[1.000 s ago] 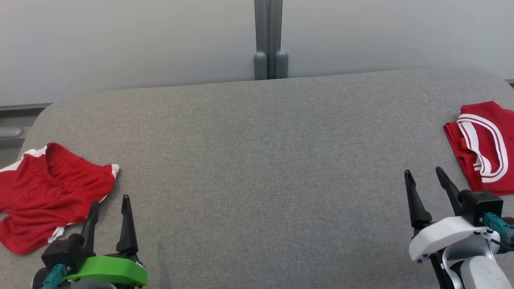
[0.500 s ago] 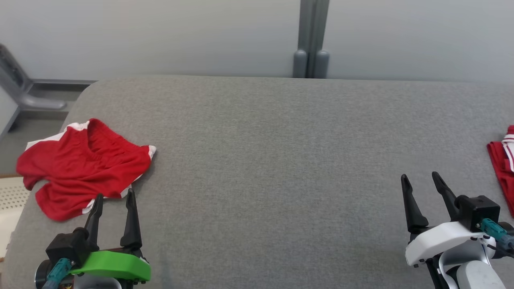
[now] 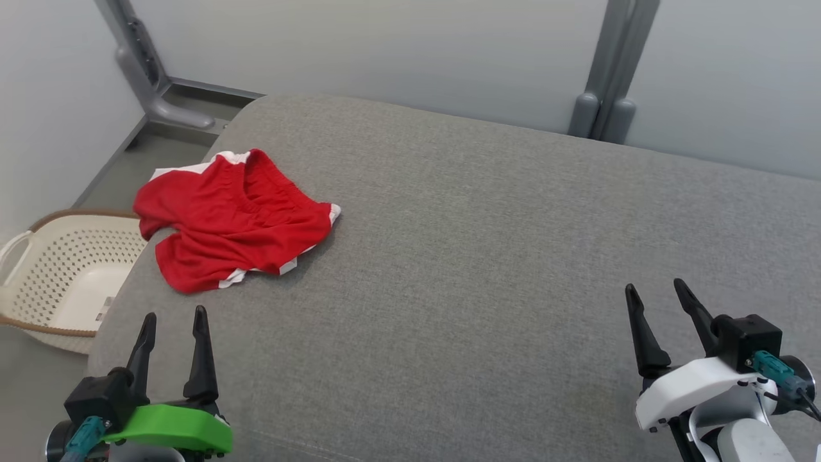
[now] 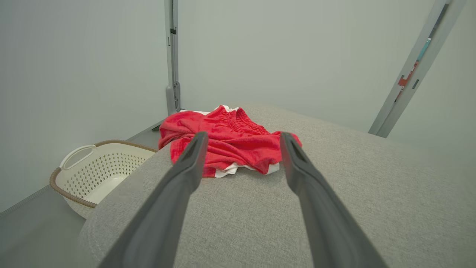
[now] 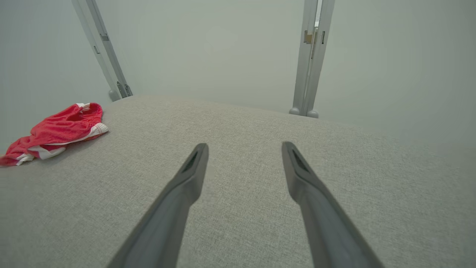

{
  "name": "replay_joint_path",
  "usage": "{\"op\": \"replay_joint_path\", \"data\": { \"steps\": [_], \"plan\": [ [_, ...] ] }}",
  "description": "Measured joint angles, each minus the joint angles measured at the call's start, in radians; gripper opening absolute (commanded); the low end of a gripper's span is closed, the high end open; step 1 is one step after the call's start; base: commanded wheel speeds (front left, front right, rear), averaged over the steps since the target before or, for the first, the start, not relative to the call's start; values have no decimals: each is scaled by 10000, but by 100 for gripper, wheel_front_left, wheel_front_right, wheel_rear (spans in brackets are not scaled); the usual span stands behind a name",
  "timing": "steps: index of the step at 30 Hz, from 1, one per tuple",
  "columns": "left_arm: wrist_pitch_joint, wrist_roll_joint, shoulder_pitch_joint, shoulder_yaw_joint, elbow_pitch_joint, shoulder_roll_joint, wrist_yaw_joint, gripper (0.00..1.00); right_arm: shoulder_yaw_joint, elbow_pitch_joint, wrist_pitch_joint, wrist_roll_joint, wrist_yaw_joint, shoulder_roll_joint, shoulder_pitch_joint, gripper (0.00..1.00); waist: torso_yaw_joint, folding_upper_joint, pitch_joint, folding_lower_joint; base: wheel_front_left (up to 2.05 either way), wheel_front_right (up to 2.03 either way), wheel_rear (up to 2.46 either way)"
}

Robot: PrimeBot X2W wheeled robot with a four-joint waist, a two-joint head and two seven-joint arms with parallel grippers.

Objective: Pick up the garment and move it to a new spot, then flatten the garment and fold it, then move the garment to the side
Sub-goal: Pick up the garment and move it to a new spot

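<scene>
Red shorts (image 3: 234, 221) with white side trim lie crumpled on the grey fabric-covered table (image 3: 481, 256), toward its far left corner. Their gathered waistband is turned to the back wall, and one leg reaches close to the table's left rim.

Your left gripper (image 3: 175, 313) sits low at the near left. Its two dark fingers are spread apart and hold nothing, and a strip of bare cloth separates the tips from the shorts. In the left wrist view the shorts lie straight ahead, framed between those fingers and untouched.

Your right gripper (image 3: 655, 285) is at the near right, well apart from the shorts. Its fingers are likewise spread and empty, pointing across bare grey cloth. In the right wrist view the shorts show far off to the left.

You also have a cream perforated laundry basket (image 3: 58, 276) with a brown rim. It stands on the floor just beside the table's left edge, near the shorts.

Behind the table, a grey post (image 3: 144, 70) rises at the left corner of the pale wall. A second grey post (image 3: 606, 83) rises further right.
</scene>
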Motion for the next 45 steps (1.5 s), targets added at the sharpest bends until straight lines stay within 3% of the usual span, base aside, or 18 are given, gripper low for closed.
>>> {"op": "replay_joint_path", "data": {
  "steps": [12,24,35,45],
  "plan": [
    [0,-10,19,-44,25,-21,0,100,98,102,27,73,0,-29,21,100,992,0,-41,0,0,0,0],
    [2,-86,-116,-27,184,-115,4,100,221,77,59,71,0,-58,-7,100,723,0,216,0,0,0,0],
    [1329,-895,-3308,-600,2679,-94,2,100,86,-510,506,-82,0,-314,-65,100,568,0,848,0,0,0,0],
    [2452,-2044,-6239,35,5321,-58,132,100,370,-1440,1208,-161,0,-865,-661,100,88,0,1819,1,0,0,0]
  ]
}}
